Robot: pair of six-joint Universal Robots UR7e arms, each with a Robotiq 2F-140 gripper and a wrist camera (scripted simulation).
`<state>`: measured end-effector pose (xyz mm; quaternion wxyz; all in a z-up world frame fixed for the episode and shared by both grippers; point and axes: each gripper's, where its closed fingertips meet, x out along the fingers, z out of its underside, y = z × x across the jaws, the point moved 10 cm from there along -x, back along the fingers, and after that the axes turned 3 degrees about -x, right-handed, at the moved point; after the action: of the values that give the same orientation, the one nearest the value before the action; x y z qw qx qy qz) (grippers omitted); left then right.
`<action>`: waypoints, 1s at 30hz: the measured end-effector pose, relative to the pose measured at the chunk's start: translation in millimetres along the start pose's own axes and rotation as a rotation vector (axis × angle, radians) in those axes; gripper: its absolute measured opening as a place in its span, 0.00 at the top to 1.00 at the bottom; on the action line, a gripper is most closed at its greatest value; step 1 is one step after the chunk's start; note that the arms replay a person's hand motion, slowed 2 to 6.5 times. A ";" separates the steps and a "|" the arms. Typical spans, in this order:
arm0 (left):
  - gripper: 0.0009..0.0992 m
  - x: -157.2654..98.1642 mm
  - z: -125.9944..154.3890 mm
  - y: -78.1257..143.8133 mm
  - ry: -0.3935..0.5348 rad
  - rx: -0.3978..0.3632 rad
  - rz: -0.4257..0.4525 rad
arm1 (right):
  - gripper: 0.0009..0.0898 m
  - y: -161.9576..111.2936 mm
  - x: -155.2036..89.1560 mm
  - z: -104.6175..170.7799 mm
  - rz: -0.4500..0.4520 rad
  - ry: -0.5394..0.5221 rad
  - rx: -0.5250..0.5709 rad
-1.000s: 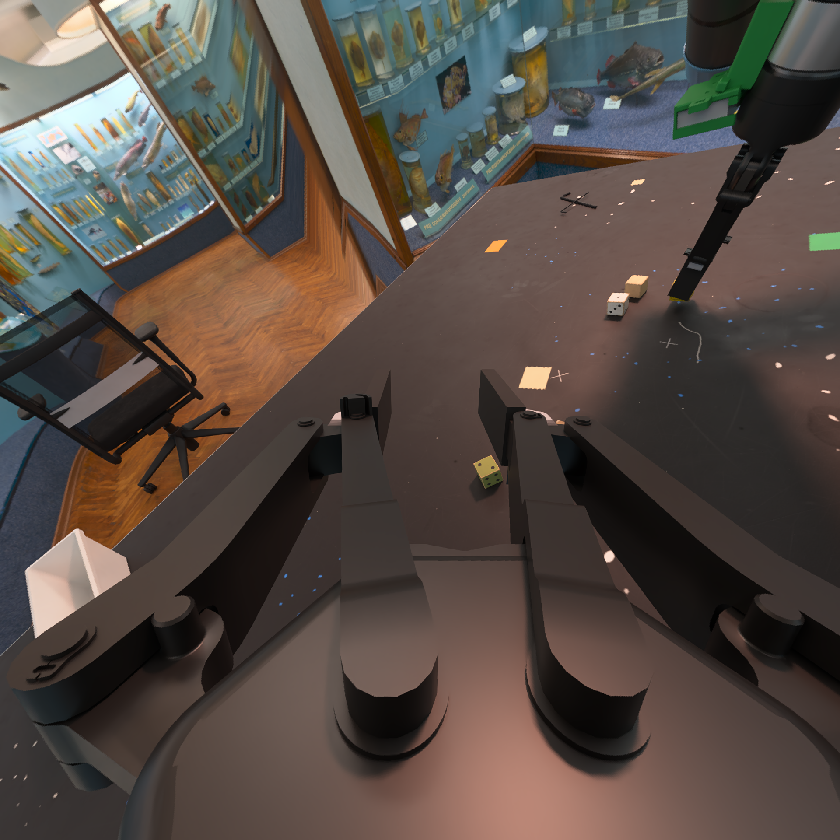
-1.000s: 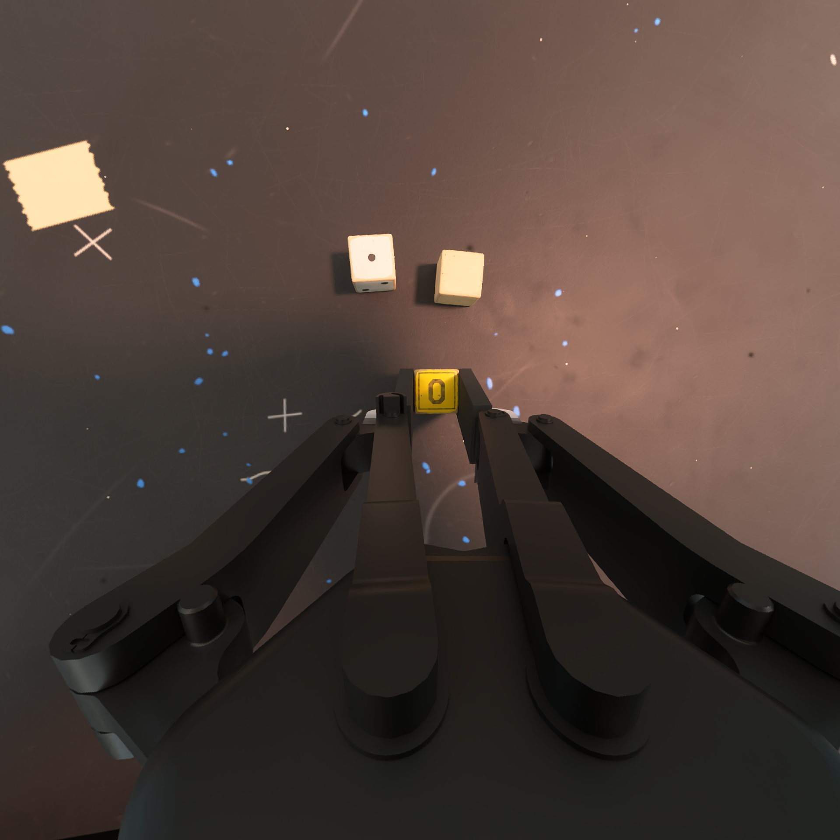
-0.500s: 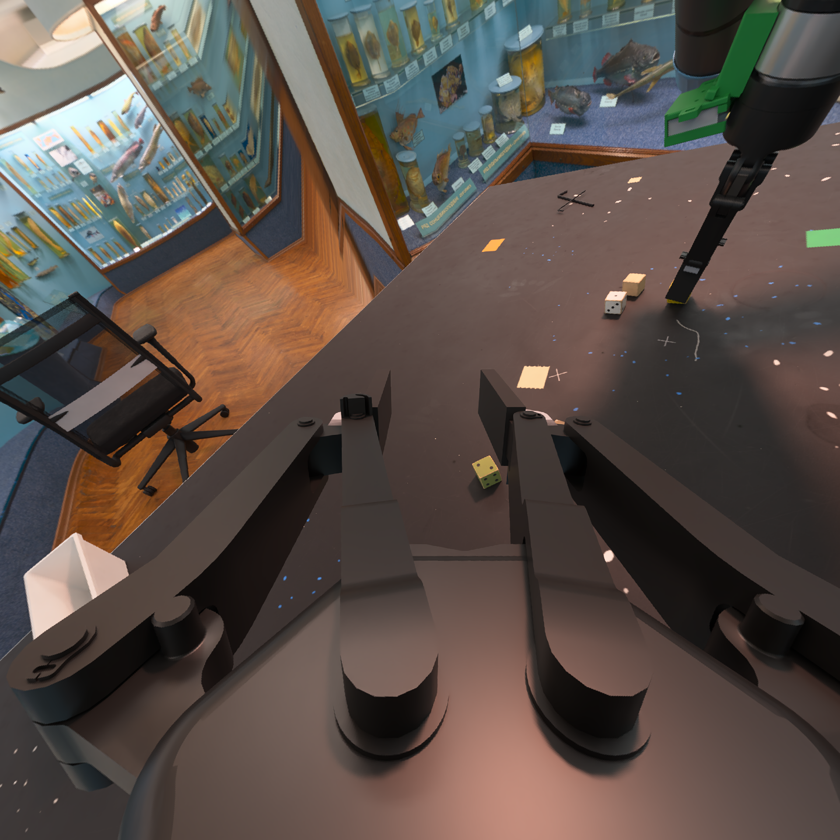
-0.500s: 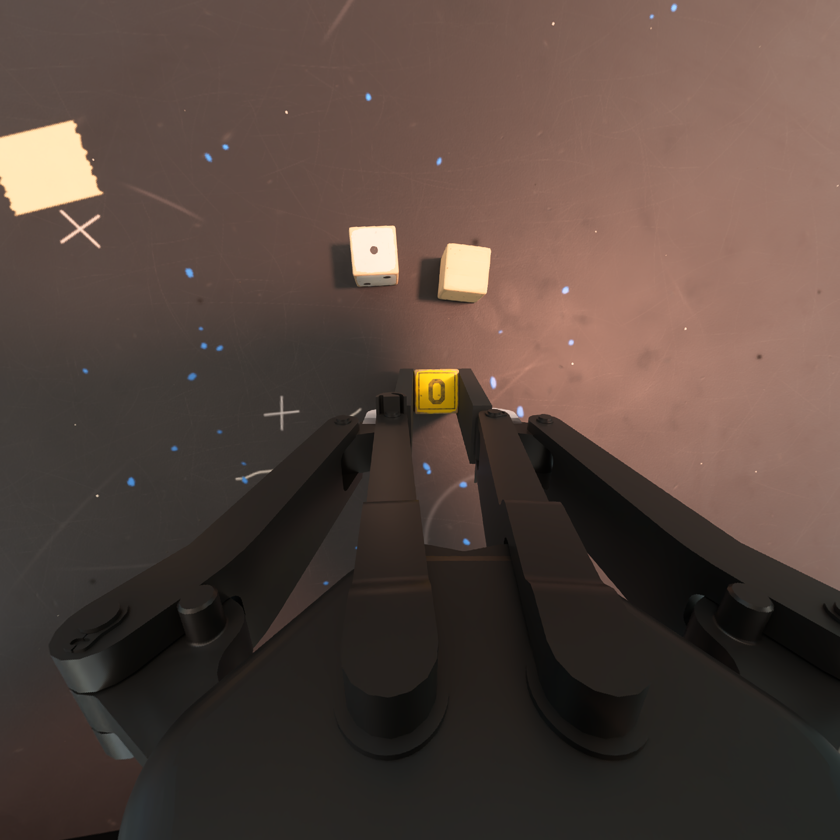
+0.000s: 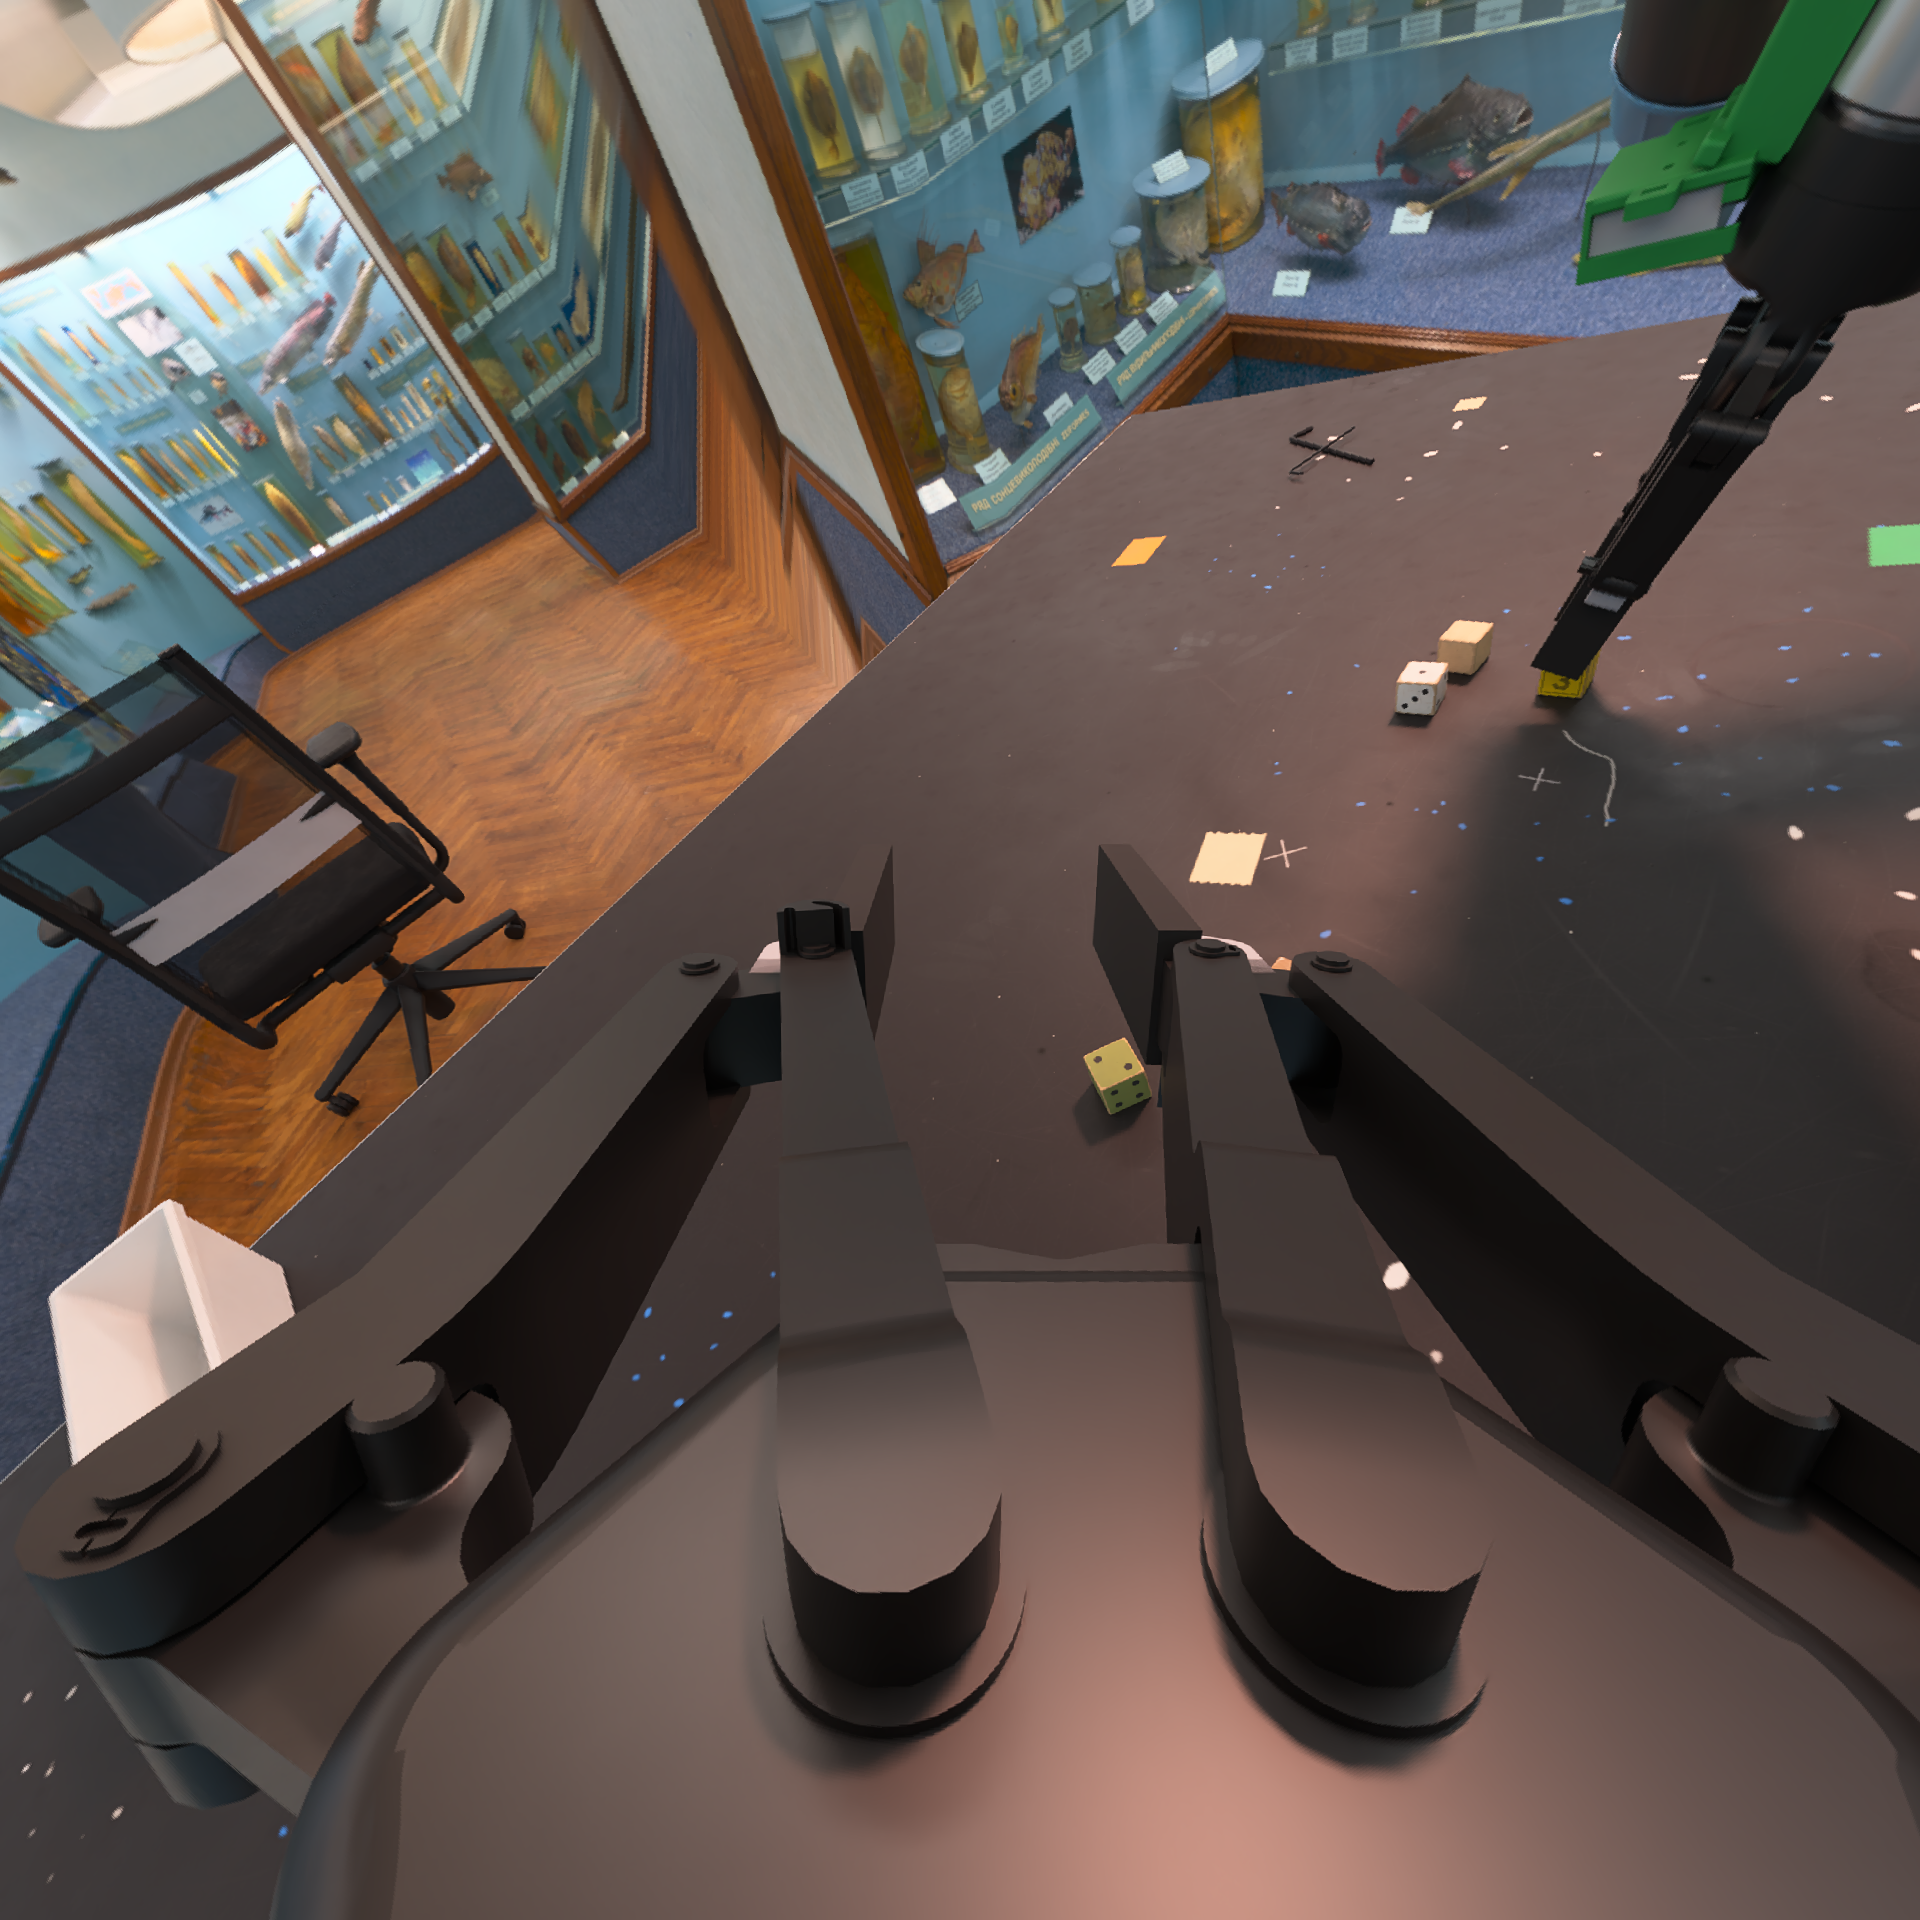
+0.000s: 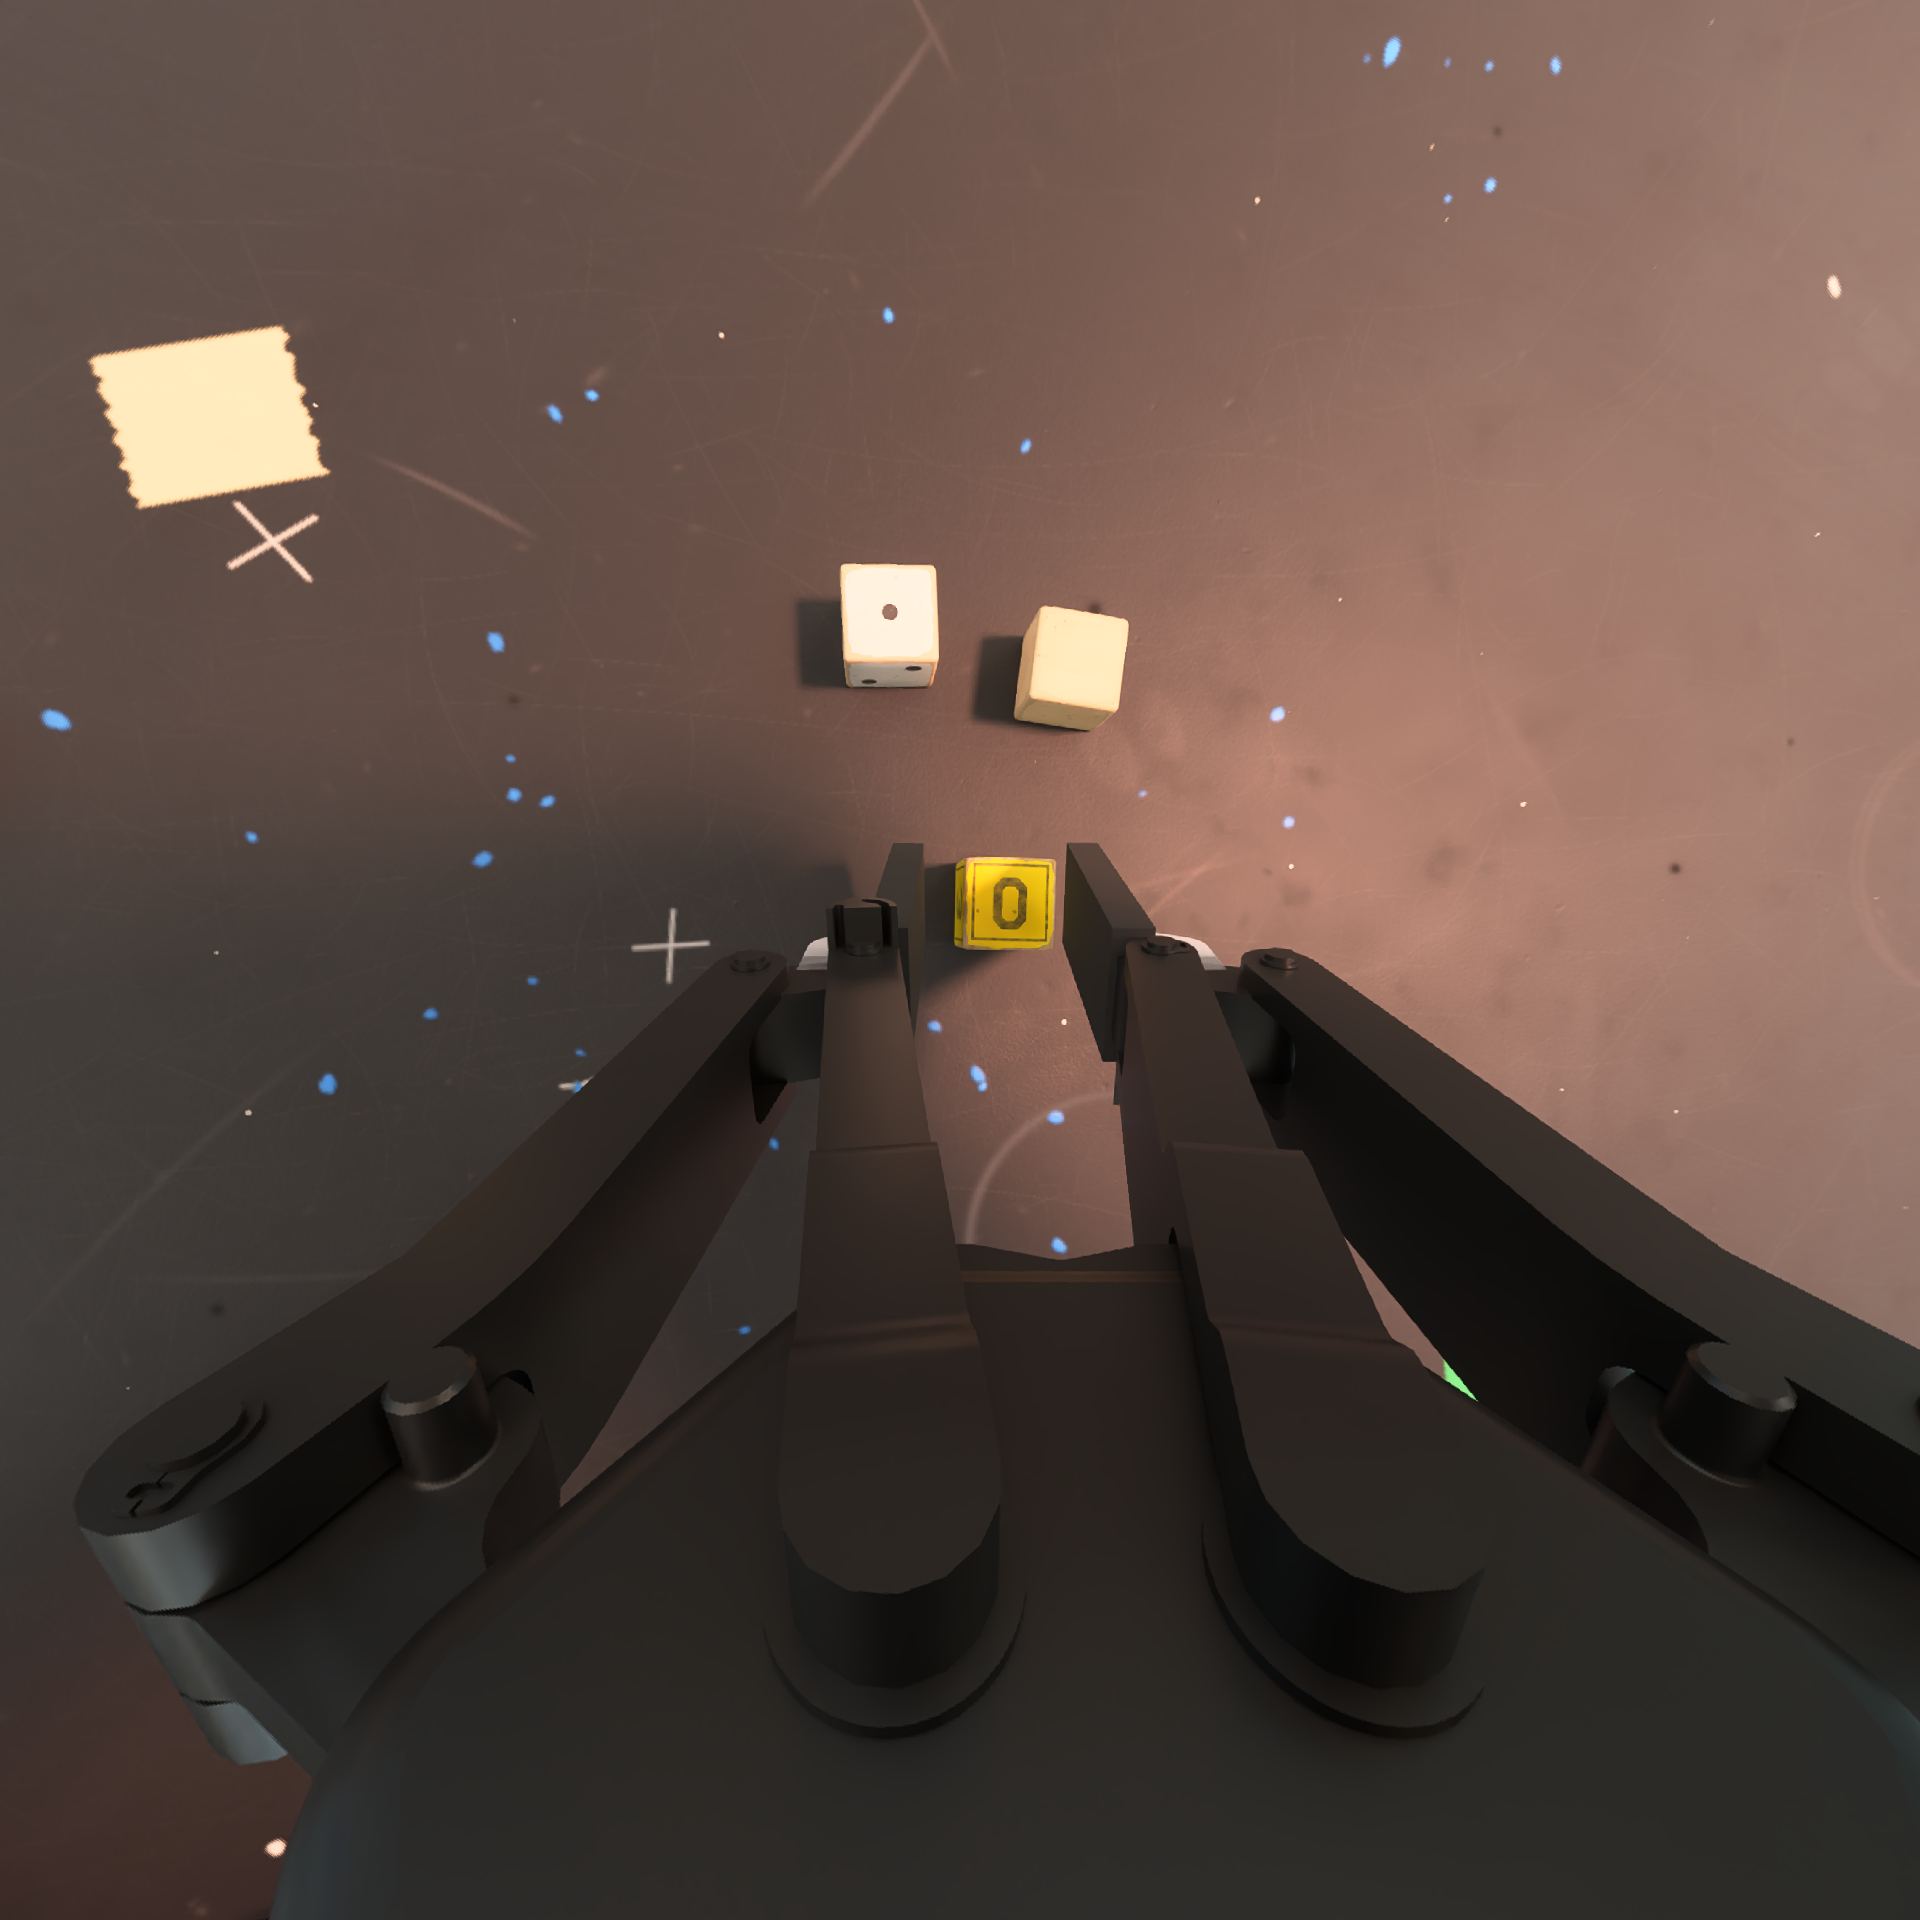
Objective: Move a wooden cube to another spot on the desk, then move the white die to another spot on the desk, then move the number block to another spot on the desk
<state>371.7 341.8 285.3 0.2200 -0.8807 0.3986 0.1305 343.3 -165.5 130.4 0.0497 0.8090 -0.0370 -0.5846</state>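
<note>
The yellow number block (image 6: 1004, 902) rests on the dark desk (image 6: 1455, 520) between the fingers of my right gripper (image 6: 995, 894), which is open with a small gap on each side of the block. The white die (image 6: 888, 623) and the plain wooden cube (image 6: 1072, 667) sit side by side just beyond it. In the left wrist view the right gripper (image 5: 1569, 665) stands over the number block (image 5: 1564, 683), with the white die (image 5: 1419, 688) and wooden cube (image 5: 1466, 645) to its left. My left gripper (image 5: 992, 904) is open and empty above the desk.
A yellow-green die (image 5: 1117, 1075) lies under my left gripper's right finger. Flat patches mark the desk: cream (image 5: 1227, 858), orange (image 5: 1139, 551), green (image 5: 1893, 544). A black hex key (image 5: 1325, 454) lies far back. A white box (image 5: 156, 1320) sits by the desk's left edge.
My right gripper has opened and let go of the number block, which now sits on the desk. The left gripper has not moved.
</note>
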 end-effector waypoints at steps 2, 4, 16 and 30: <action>0.48 0.2 0.2 -0.2 -0.002 -0.001 -0.002 | 0.60 -0.9 -4.6 -0.1 0.005 0.015 -0.004; 0.48 0.2 0.2 -0.4 -0.003 -0.001 -0.004 | 0.59 -2.1 -9.9 -0.2 0.012 0.031 -0.010; 0.48 -5.0 -2.2 -0.9 0.014 0.010 -0.014 | 0.54 -23.3 -55.3 -6.2 0.053 0.196 -0.096; 0.48 -4.6 -0.7 -4.3 0.015 -0.010 -0.003 | 0.55 -88.3 -108.2 -21.8 -0.026 0.455 -0.358</action>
<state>372.0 347.0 289.0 0.2128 -0.8833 0.3983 0.1258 330.2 -64.3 228.2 0.1910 0.8980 0.0893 -0.3861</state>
